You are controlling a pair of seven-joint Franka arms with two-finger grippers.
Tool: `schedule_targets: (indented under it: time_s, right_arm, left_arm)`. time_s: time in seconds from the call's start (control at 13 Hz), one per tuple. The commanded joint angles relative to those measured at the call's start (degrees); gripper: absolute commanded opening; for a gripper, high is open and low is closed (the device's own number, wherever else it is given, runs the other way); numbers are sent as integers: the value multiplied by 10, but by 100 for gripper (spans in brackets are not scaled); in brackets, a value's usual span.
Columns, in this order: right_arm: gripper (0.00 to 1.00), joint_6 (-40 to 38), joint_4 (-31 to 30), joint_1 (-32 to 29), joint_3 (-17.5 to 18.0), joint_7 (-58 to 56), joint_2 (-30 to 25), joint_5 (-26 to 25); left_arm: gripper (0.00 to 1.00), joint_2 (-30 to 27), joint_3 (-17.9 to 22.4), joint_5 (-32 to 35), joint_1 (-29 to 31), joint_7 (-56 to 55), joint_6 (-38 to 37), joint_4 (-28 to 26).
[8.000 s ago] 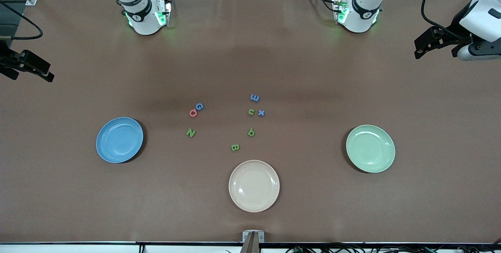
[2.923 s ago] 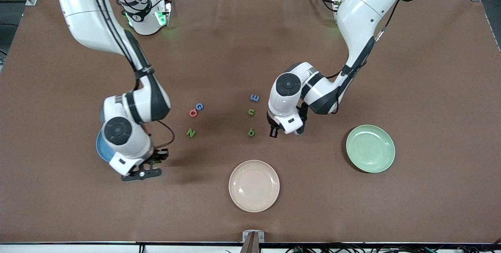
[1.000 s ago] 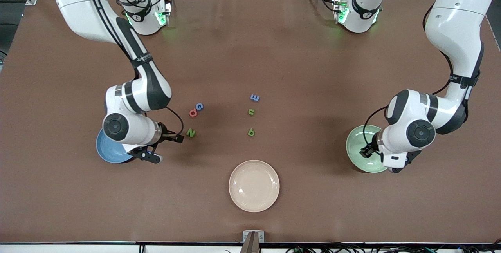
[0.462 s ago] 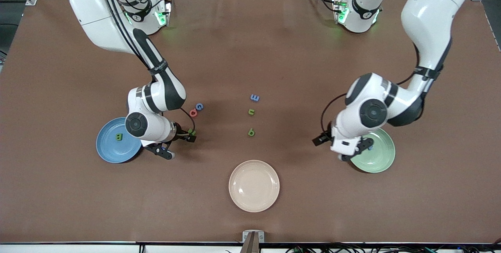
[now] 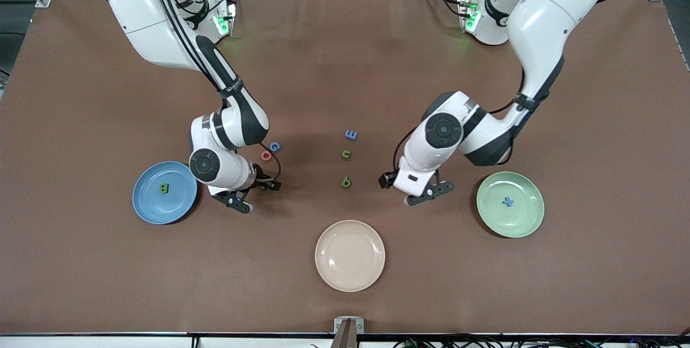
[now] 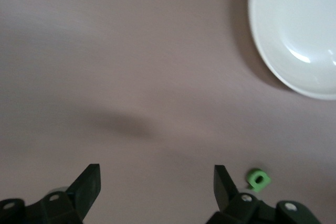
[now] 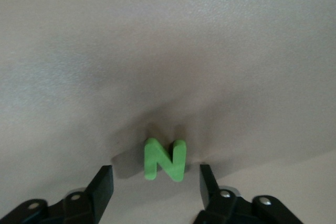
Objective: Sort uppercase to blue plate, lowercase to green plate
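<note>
I have the right tool [image 7: 152, 184] low over the green N [image 7: 165, 159], jaws wide and straddling it for a pinch. The left tool [image 6: 156, 187] hangs empty and wide near the green p [image 6: 258, 178]. B [image 5: 164, 188] already lies in the blue plate [image 5: 144, 205], x [image 5: 508, 202] in the green plate [image 5: 531, 218].

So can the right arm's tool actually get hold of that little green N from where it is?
Probably yes. The right tool is down at the table with its fingers open on either side of the green N, which lies flat with nothing in between. The G and the red letter lie apart from it.
</note>
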Motion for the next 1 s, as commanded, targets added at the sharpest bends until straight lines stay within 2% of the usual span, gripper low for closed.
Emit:
schedule_targets:
  time_s: [0.0,0.23,0.69,0.77,0.92]
  right_arm:
    - [60,21,-29,9,-5,2,-12,10]
    - [37,18,-25,3,-6,-5,-14,5]
    - [12,18,-22,1,-13,-33,-18,1]
    - [9,5,-11,-4,-37,-74,-21,-6]
    - [8,-86,45,-37,-83,-214,-20,-10]
  left_arm:
    - [94,44,16,24,-54,-3,13,57]
    - [93,52,77,39,-133,65,20,87]
    - [81,71,88,67,-160,268,104,89]
    - [78,79,93,71,-161,285,114,90]
    - [75,92,95,73,-166,300,157,93]
